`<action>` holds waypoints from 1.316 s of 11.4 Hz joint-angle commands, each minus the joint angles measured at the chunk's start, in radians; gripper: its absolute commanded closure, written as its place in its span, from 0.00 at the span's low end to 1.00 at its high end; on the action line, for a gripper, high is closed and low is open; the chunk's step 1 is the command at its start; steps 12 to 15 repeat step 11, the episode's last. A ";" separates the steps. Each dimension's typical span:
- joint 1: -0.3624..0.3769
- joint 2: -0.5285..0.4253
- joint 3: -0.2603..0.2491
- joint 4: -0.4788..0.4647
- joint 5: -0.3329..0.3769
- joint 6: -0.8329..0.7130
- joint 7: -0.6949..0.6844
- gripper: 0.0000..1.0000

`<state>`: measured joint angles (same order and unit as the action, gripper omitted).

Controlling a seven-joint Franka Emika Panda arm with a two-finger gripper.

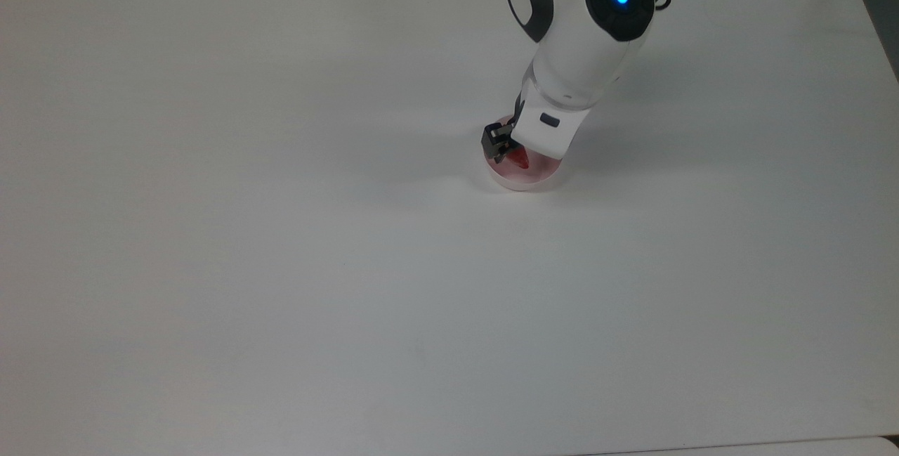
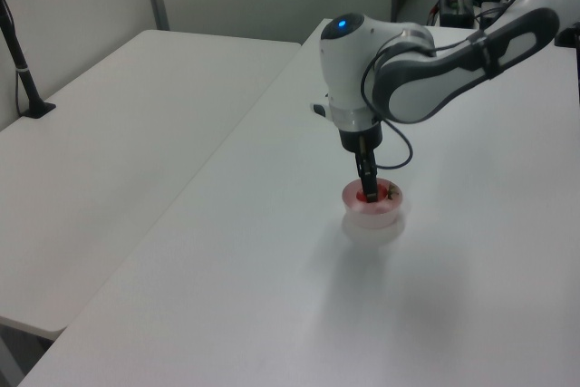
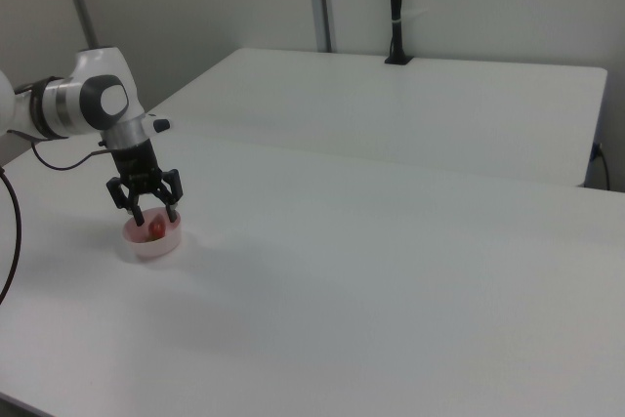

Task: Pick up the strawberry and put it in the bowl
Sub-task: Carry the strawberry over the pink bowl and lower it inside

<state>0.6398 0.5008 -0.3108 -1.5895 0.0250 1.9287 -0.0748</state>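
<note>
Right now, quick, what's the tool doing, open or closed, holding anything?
The tool: open over the bowl, fingers spread, holding nothing. The strawberry lies in the bowl between them.

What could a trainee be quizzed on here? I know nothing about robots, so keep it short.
1. True or false: the strawberry lies outside the bowl.
2. In the right view, are the fingers of the pincer spread apart or closed together?
3. The bowl's colour is: A blue, B pale pink, C green.

Key: 1 false, it is inside the bowl; 2 spread apart, above the strawberry; 3 B.
</note>
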 commanded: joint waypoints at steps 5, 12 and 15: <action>-0.360 -0.339 0.246 -0.009 -0.097 -0.296 0.253 0.00; -0.574 -0.447 0.282 -0.023 -0.105 -0.300 0.155 0.00; -0.574 -0.447 0.282 -0.023 -0.105 -0.300 0.155 0.00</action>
